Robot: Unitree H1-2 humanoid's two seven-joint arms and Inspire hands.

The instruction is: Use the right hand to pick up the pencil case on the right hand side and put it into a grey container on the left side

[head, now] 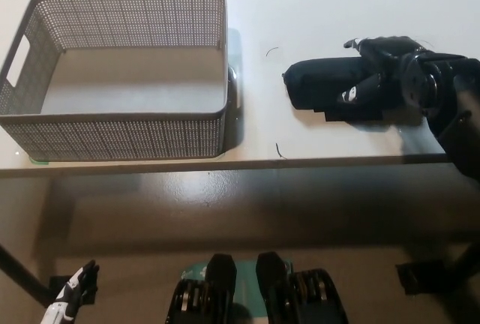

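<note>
A black pencil case [322,84] lies on the white table [322,9], right of centre. My black right hand [379,73] sits over the case's right end, fingers open; the case still rests on the table. The grey mesh container [120,125] stands at the left and holds nothing I can see. My white left hand [69,298] hangs low at the bottom left, below table level; its fingers are too small to read.
The table's front edge [225,165] runs across the picture below the container and the case. A strip of bare tabletop separates the container from the pencil case. Small dark marks dot the table near the case.
</note>
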